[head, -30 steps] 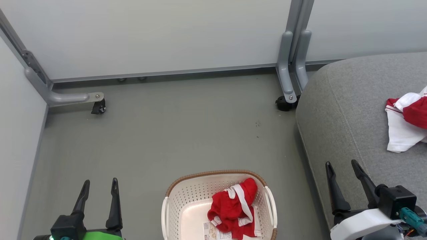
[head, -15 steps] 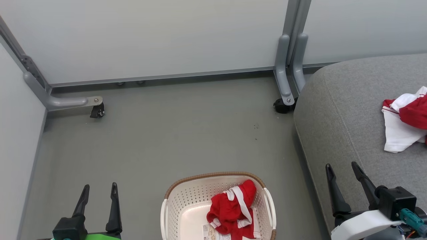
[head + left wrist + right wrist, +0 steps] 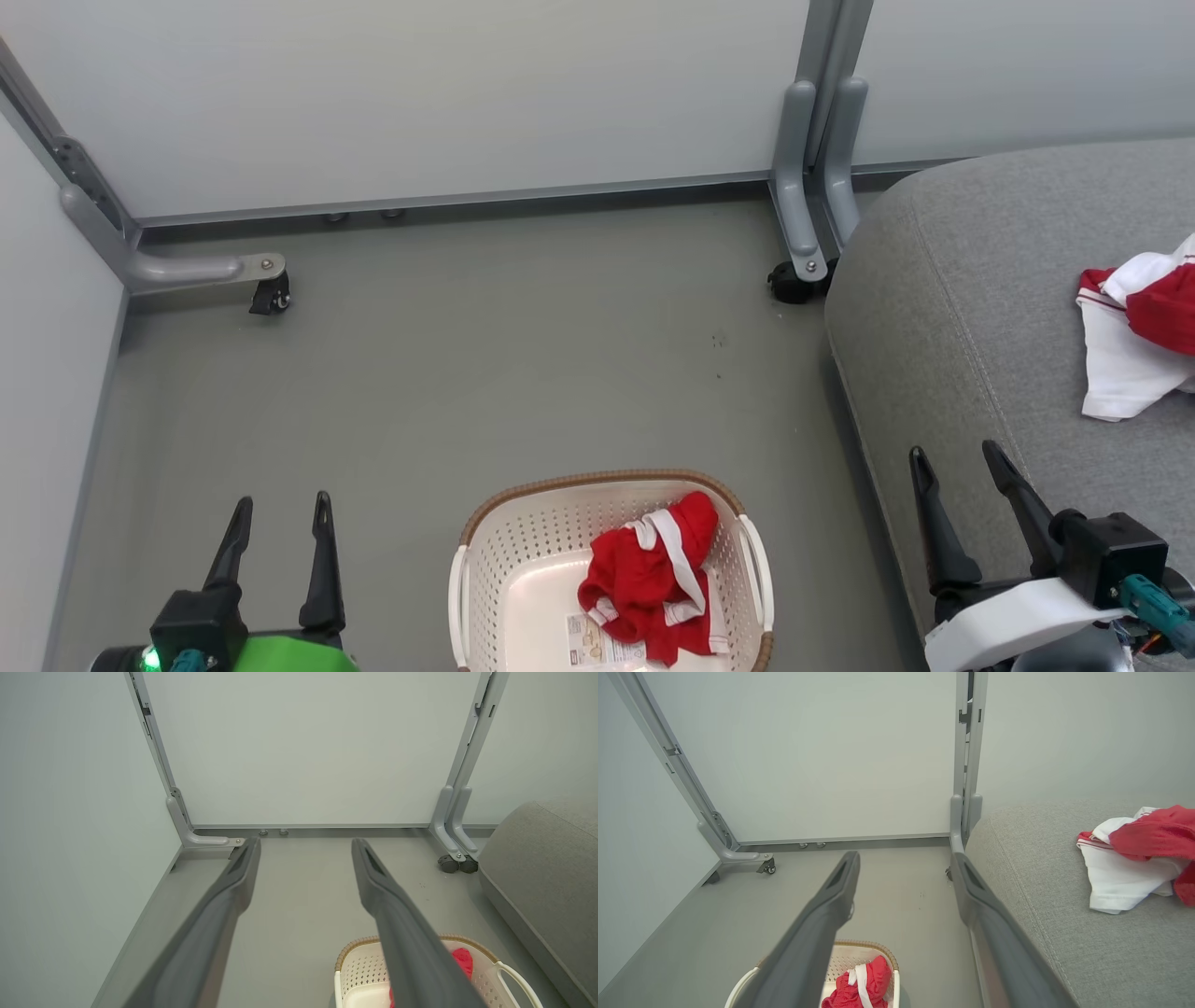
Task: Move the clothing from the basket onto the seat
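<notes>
Leftward, bare floor (image 3: 448,373) runs open to the wall panels (image 3: 467,93). The left gripper (image 3: 283,501) hangs over it, jaws spread wide, empty. One red garment (image 3: 644,583) lies in the basket (image 3: 523,541), whose near rim is cut off. The right gripper (image 3: 953,452), equally wide and empty, hovers at the edge of the seat (image 3: 971,308), where a second garment (image 3: 1130,355) lies partly out of frame.

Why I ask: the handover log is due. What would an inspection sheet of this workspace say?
Surface: grey floor, a few dark specks.
Job's things: one red garment in the basket; a red and white garment on the seat.
Clutter: nothing seen.
Grippers: left gripper and right gripper open, holding nothing.
Cables: teal plug with thin wires at the right wrist.
Surroundings: pale partition panels on grey castered feet.
</notes>
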Motion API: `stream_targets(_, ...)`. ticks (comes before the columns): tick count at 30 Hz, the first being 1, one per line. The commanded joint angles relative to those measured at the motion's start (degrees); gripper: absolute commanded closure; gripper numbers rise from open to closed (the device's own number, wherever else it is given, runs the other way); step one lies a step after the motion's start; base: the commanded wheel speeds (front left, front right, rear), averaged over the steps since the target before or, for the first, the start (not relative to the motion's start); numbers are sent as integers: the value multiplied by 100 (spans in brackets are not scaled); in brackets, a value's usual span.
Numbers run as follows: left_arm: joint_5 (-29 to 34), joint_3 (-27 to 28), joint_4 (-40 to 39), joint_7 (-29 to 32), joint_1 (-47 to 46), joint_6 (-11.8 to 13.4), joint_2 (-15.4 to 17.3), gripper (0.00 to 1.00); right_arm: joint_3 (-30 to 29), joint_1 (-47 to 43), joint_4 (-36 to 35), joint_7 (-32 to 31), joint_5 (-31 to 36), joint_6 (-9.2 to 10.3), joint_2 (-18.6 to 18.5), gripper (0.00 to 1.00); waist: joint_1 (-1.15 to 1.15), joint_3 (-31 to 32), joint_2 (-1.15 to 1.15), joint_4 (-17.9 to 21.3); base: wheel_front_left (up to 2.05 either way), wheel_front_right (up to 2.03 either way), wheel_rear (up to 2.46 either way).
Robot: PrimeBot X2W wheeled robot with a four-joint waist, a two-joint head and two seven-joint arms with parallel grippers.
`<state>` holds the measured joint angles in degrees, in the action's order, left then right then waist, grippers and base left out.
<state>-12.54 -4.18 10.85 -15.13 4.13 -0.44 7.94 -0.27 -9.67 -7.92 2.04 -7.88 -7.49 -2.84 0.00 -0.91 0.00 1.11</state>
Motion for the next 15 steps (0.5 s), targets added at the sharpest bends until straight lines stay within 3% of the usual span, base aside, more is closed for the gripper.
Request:
stream_targets(1,103,-28,-34,-2,-184,-39,-36,0,-1,107,-58,26,-21,0,-12,0,0,-125,0,0,0,0,0)
stream_targets(15,586,-1023,919,-2,-1966,-502,-313,0,103,1043,-349,264,-46,0,-12,0,0,-1769,0,352,0,0,0)
